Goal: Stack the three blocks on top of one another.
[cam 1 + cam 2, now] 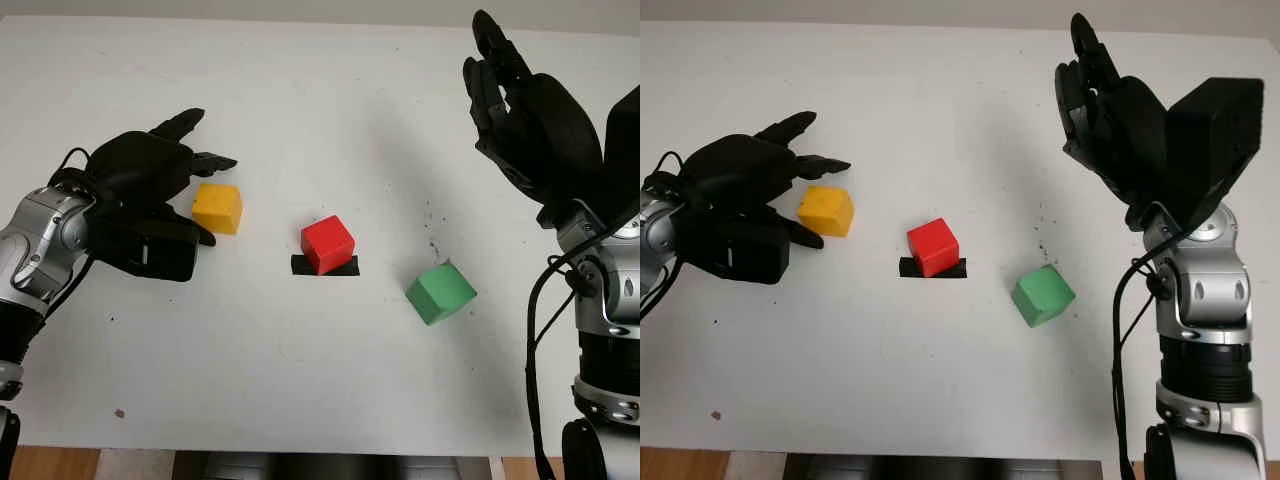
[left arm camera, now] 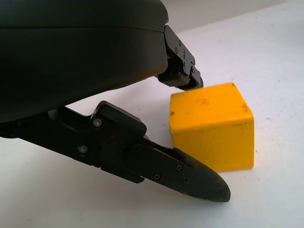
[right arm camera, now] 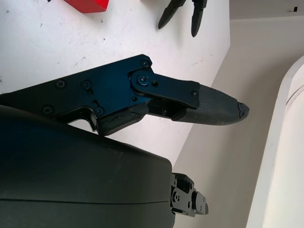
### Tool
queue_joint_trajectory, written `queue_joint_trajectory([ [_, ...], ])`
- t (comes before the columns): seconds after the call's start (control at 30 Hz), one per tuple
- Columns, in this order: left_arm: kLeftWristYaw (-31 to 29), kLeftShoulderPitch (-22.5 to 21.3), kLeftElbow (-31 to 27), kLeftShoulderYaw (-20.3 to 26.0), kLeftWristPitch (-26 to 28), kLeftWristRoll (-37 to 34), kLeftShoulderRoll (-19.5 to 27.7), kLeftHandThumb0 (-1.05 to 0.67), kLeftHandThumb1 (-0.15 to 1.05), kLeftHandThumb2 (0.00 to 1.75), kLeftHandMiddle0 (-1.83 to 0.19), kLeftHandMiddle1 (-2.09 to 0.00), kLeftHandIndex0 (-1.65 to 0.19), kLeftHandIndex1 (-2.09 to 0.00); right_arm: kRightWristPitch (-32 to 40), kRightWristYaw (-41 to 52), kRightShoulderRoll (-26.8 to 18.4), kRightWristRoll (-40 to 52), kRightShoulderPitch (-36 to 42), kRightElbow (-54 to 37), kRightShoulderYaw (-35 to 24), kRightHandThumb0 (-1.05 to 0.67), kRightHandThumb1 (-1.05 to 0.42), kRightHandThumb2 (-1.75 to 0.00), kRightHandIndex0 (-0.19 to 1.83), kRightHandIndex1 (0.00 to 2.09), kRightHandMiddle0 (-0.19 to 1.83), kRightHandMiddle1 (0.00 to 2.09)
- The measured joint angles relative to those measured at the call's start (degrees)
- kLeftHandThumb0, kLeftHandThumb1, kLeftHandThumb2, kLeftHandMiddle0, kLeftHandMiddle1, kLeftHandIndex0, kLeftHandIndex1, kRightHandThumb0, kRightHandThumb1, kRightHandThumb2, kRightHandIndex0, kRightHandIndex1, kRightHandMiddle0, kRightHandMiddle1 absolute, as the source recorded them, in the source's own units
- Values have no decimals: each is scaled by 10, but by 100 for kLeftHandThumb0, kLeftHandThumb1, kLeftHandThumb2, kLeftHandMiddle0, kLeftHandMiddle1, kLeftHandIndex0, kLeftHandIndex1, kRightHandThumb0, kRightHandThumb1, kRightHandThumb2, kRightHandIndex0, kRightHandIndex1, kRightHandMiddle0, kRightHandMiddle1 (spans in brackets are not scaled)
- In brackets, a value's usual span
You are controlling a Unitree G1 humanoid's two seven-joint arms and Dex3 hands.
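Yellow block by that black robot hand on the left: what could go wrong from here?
The left robot hand is open around the yellow block, its fingers beside it, not gripping. If they close off-centre, the block may slide or twist away. Carried toward the red block, it might knock that off its black mark. The right robot hand, open, is raised above the table, likely out of the way.

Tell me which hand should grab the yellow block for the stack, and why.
Left. The left hand is open right beside the yellow block, fingers reaching around it. The right hand is open and raised far across the table, beyond the green block.
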Motion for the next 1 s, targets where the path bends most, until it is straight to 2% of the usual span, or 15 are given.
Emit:
queue_joint_trajectory([
  [0.23,10,0,7,-5,-2,0,-1,-80,99,6,7,-7,-48,-17,-1,2,0,-1,0,1,1,-74,-105,-66,-19,0,-19,0],
  [0.37,18,0,10,-6,-6,1,-1,-73,102,6,2,-8,-56,-23,-1,4,0,-3,0,1,1,-74,-105,-66,-19,0,-19,0],
  [0.4,22,0,11,-6,-8,2,-1,-70,102,6,0,-7,-55,-32,-1,5,0,-3,0,1,1,-74,-105,-67,-19,0,-19,0],
  [0.47,35,0,12,-6,-14,5,-1,-61,104,5,-5,-6,-42,-74,-2,6,0,-3,0,1,1,-73,-105,-67,-19,0,-19,0],
  [0.57,64,-1,26,-6,-39,1,-2,-46,105,6,-16,-7,-39,-111,-5,8,-1,-4,0,1,1,-72,-105,-68,-19,0,-19,0],
  [0.67,102,-1,48,-6,-73,-13,-8,-44,104,6,-25,-8,-38,-127,-5,9,-1,-4,0,3,1,-72,-105,-67,-19,0,-19,0],
  [0.8,125,-1,75,2,-100,-52,-24,-44,103,5,-31,-7,-33,-138,-13,9,-1,-4,0,8,1,-71,-105,-67,-19,0,-19,0],
  [0.9,98,-1,86,22,-99,-115,-38,-46,104,6,-30,-6,-26,-148,-15,8,-1,-7,0,9,1,-70,-105,-68,-19,0,-19,0],
  [1.0,35,0,80,45,-57,-189,-54,-47,104,6,-30,-6,-26,-149,-16,5,-1,-10,0,10,1,-70,-105,-67,-19,0,-19,0],
])
